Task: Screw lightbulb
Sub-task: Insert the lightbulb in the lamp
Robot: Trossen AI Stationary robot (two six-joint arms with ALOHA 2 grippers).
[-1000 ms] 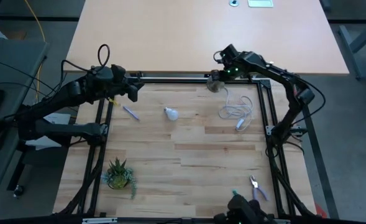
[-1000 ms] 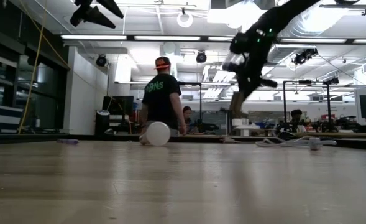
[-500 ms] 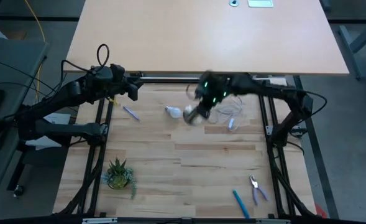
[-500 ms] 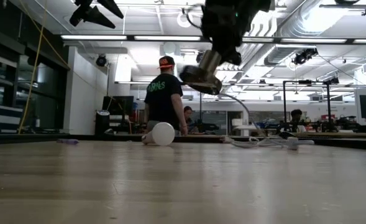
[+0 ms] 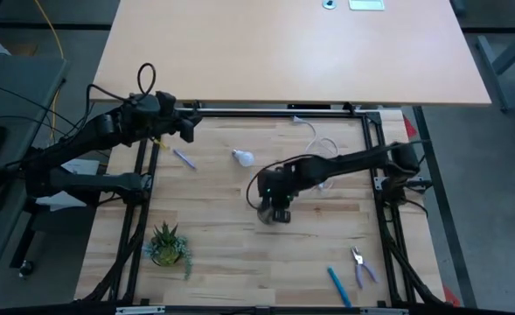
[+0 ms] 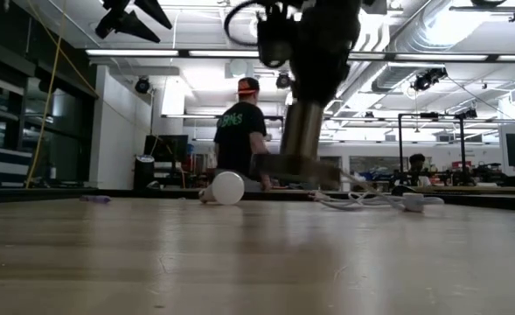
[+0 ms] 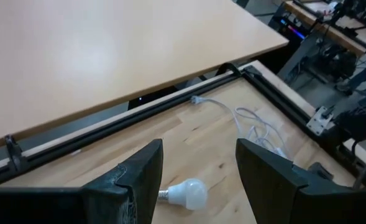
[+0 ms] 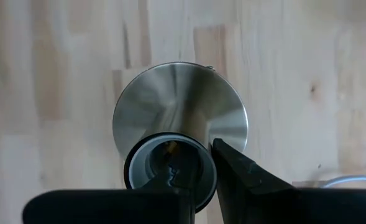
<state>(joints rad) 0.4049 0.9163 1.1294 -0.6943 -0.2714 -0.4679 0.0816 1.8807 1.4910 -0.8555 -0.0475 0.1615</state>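
Socket [image 5: 274,213] now mid-table, gripped by right hand [image 5: 276,208]; left hand [image 5: 190,128] open

Bright open workshop [image 6: 152,114], ceiling strip lights [image 6: 143,53], desks behind

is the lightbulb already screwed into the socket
No, the lightbulb lies on its side on the table, apart from the socket, which the right gripper holds, its opening empty in the right wrist view.

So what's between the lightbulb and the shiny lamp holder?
Nothing: in the high view only bare wooden table lies between the lightbulb and the socket held by the right hand.
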